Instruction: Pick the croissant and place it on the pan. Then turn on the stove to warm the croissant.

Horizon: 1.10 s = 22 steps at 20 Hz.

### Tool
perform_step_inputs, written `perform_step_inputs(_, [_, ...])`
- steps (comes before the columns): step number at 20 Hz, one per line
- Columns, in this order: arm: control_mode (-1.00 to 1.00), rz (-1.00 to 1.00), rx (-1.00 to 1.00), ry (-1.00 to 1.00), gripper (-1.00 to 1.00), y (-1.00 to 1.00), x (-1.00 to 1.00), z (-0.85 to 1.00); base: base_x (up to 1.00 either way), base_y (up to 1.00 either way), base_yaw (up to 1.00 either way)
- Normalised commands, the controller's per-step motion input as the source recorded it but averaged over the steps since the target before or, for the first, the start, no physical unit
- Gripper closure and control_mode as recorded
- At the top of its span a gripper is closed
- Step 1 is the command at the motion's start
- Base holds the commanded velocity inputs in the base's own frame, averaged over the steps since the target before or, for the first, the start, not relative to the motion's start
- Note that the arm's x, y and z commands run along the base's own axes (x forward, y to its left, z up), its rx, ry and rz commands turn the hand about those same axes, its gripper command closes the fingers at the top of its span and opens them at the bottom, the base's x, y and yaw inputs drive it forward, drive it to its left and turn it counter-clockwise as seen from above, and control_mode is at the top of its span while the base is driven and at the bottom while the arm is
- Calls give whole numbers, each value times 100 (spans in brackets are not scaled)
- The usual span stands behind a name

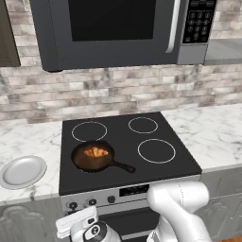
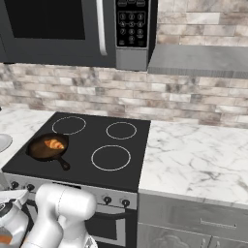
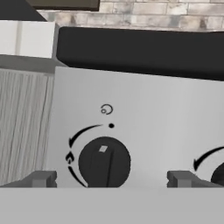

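Observation:
The croissant [image 1: 96, 152] [image 2: 54, 144] lies inside the dark pan [image 1: 94, 157] [image 2: 46, 147], which sits on the front-left burner of the stove [image 1: 156, 132] [image 2: 111, 131], handle pointing front-right. My gripper [image 3: 111, 179] is low in front of the silver front panel [image 3: 144, 113], open. Its two fingertips [image 3: 41, 178] stand wide on either side of the leftmost dark knob [image 3: 104, 162] [image 1: 72, 205], close to it and not closed on it. The knob's white mark points up towards the dot above it.
A second knob [image 3: 218, 175] shows at the right edge of the hand view. A pale grey plate [image 1: 22, 171] rests on the marble counter [image 1: 212, 132] left of the stove. A dark microwave [image 1: 118, 28] hangs above the cooktop.

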Motion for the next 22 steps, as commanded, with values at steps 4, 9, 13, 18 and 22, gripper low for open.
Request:
perform_step_inputs(4, [-100,0,-3,1,-100,33,1,0,0,0,0])
perform_step_inputs(9, [-100,0,-1,1,-100,9,0,0,0,0,0])
perform_step_inputs(13, [-100,0,0,0,100,-7,0,0,0,0,0])
perform_step_inputs(18, [-100,0,0,0,100,-7,2,4,0,0,0])
perform_step_inputs(22, [-100,0,0,1,100,-1,1,21,0,0,0])
